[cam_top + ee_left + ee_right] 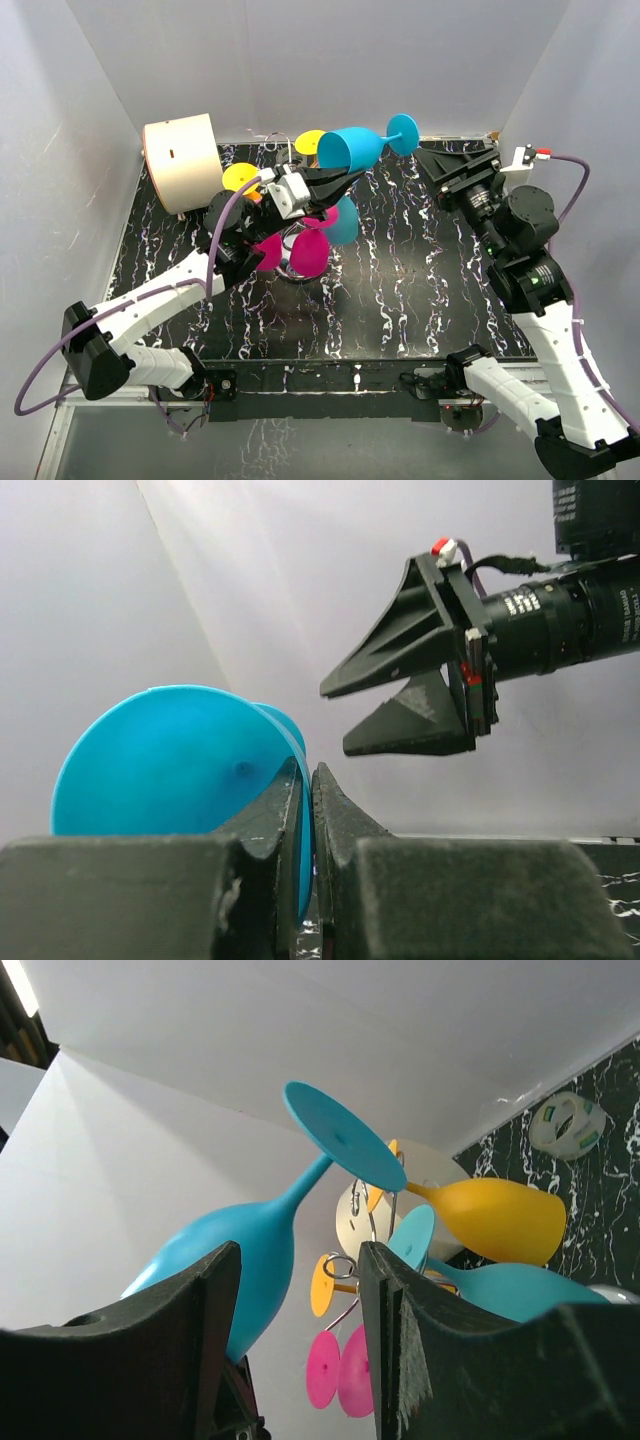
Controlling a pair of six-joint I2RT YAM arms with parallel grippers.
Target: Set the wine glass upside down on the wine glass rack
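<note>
White matte walls box in a black desk [420, 290] veined with white marbling. Left tool [338, 182] is up over the middle, clenched on the wine glass [352, 148]. From the left wrist, its dark, grainy fingers [275, 815] pinch the thin wall of the bowl between them. The glass is smooth, opaque cyan and lies on its side in the air, with its mouth toward 8 o'clock and its flat round foot toward 2 o'clock.

Just below it, near the centre, is the wine glass rack [373, 1220], made of thin silver wire. Pink glasses [308, 250], two yellow glasses [495, 1218] and a second cyan glass [342, 222] crowd its arms, so there is little room there. The held glass is above the rack and clear of it.

Right tool [300, 1248] sits at 2 o'clock, its fingers spread and nothing between them, with its tips close to the cyan foot.

A cream drum [182, 163] lies on its side at 10 o'clock near the left wall. From the right wrist, a clear tape roll [567, 1123] lies flat by the back wall. The desk between 4 and 6 o'clock carries nothing.
</note>
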